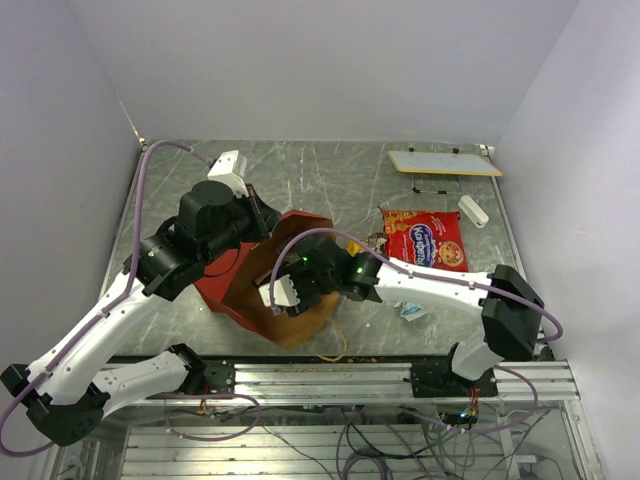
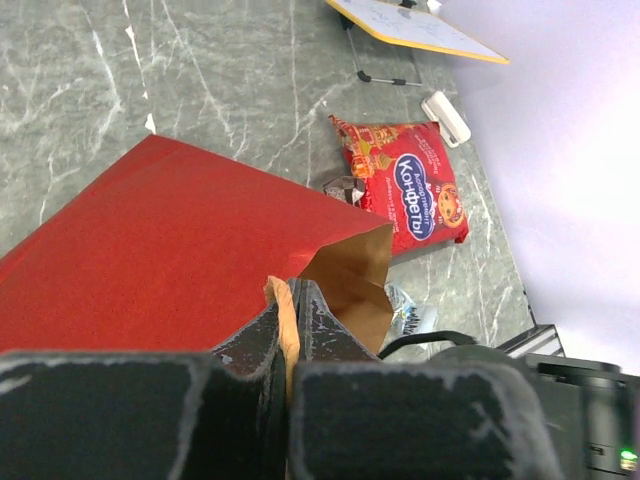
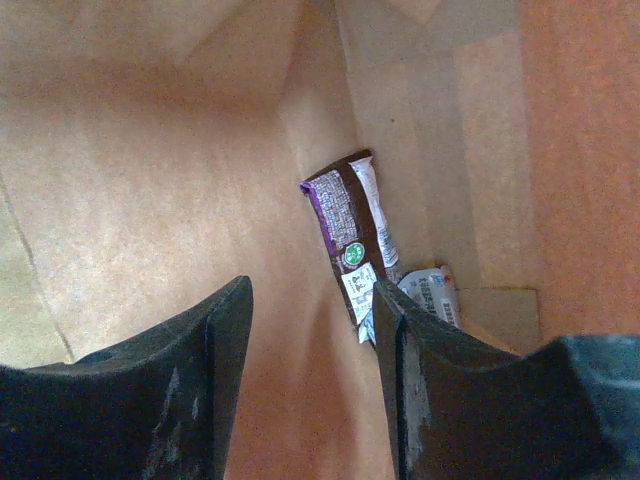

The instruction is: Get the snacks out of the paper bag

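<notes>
Ann: Inside the paper bag [image 2: 170, 240], the right gripper [image 3: 310, 330] has its fingers spread wide and holds nothing. What lies past it?
Ben: A brown and purple packet [image 3: 350, 230] and a silvery wrapper [image 3: 432, 292], on the brown bottom.
Ann: And the left gripper [image 2: 288, 300]?
Ben: It pinches the bag's rim. The bag sits on a grey-green stone table [image 1: 320, 180], with white walls [image 1: 300, 60] around.
Ann: Outside?
Ben: A red packet [image 2: 405, 190], its blue logo reading "Конфеты".

Robot lab: white enclosure [image 1: 300, 60], aluminium rails [image 1: 330, 378], cables [image 1: 385, 440]
</notes>
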Robot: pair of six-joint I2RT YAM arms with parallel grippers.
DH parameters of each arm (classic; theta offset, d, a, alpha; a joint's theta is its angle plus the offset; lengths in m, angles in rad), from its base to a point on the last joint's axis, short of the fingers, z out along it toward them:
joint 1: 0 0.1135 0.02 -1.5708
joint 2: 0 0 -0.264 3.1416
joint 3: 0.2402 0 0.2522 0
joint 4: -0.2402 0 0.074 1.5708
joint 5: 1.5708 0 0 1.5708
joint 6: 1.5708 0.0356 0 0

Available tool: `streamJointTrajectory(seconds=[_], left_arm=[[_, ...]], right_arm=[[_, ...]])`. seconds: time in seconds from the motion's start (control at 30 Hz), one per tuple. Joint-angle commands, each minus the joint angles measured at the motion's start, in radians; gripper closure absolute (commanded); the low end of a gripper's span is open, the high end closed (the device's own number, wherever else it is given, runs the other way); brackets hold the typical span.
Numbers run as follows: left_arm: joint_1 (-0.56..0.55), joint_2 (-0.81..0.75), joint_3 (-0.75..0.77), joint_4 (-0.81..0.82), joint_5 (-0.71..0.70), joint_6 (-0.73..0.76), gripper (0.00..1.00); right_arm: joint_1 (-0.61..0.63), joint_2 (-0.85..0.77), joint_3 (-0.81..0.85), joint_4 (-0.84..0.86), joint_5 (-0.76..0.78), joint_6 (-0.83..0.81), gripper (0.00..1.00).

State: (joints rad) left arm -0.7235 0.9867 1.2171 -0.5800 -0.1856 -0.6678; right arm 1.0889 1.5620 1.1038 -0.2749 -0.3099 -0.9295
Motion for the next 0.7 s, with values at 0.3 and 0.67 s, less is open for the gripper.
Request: streamJointTrajectory(seconds=[0.3, 0.67], left_arm=[[-0.002, 0.016, 0.045, 0.07, 0.119, 0.168, 0.93], [-0.001, 0.018, 0.03, 0.082, 0.183, 0.216, 0.93]], right_arm=[[-0.029, 0.145, 0.055, 0.066, -0.013, -0.105, 0.49], [-0.043, 0.317, 0.124, 0.094, 0.0, -0.18, 0.48]])
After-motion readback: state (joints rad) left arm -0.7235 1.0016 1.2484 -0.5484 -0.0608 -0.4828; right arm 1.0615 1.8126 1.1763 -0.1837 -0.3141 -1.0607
